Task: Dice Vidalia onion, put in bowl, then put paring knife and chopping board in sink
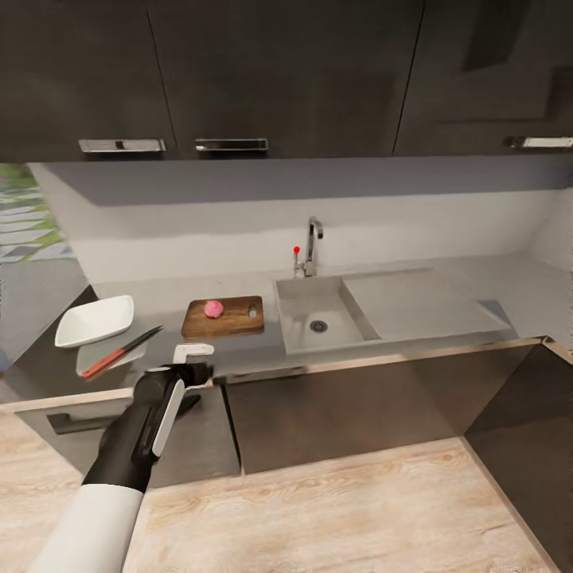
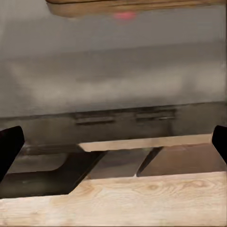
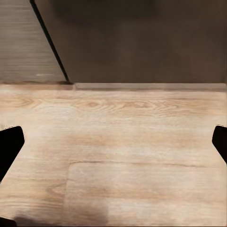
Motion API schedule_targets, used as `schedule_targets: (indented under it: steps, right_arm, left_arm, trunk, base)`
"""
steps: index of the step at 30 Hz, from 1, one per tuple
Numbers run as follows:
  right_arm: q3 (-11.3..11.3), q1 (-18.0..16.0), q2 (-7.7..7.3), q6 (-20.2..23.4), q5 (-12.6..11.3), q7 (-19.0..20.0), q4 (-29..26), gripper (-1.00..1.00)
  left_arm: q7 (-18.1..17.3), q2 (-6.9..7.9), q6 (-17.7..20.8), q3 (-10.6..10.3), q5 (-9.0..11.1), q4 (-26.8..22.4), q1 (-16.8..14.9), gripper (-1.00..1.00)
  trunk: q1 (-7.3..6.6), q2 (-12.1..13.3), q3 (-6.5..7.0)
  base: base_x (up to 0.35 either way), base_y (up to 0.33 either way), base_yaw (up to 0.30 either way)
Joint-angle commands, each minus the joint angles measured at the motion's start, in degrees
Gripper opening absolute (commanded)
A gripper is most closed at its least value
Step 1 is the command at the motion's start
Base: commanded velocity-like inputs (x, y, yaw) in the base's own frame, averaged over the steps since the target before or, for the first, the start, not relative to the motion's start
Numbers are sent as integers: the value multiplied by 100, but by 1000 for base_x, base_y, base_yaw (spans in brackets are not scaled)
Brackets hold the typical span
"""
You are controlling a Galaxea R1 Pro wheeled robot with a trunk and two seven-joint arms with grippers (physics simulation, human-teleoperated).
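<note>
The pink Vidalia onion (image 1: 212, 309) sits on the dark brown chopping board (image 1: 227, 318), which lies on the grey countertop (image 1: 159, 290) just left of the steel sink (image 1: 296, 301). Further left stands the white bowl (image 1: 95, 320). The paring knife (image 1: 119, 352), with a reddish handle and dark blade, lies in front of the bowl near the counter's edge. My left gripper (image 1: 197, 360) hovers open at the counter's front edge, between knife and board, holding nothing. The left wrist view has the open left gripper (image 2: 113, 146), the board's edge (image 2: 132, 5) and a pink blur of the onion (image 2: 124, 15). My right gripper (image 3: 113, 146) is open over the wood floor.
A chrome faucet (image 1: 312, 247) with a red knob stands behind the basin, and a flat drainboard (image 1: 414, 302) extends to its right. Dark upper cabinets (image 1: 278, 72) hang overhead. Dark lower cabinet fronts (image 1: 334, 414) and light wood floor (image 1: 334, 517) lie below the counter edge.
</note>
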Motion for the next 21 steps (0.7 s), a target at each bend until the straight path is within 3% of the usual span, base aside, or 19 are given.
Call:
schedule_targets:
  steps: [1,9,21]
  right_arm:
    - [-6,2,2,-5,24,2,-8,100]
    - [-7,2,2,-5,29,4,-8,100]
    - [-7,2,1,-5,30,3,-10,100]
  left_arm:
    - [25,-1,26,-3,14,-6,-4,100]
    - [25,-1,26,-3,18,8,13,100]
    - [18,-9,-7,-5,19,-2,345,100]
  trunk:
    - [-1,-8,-8]
    - [-1,-8,-8]
    - [-1,-8,-8]
  base:
    - [-300,0,0]
    - [-300,0,0]
    - [-283,0,0]
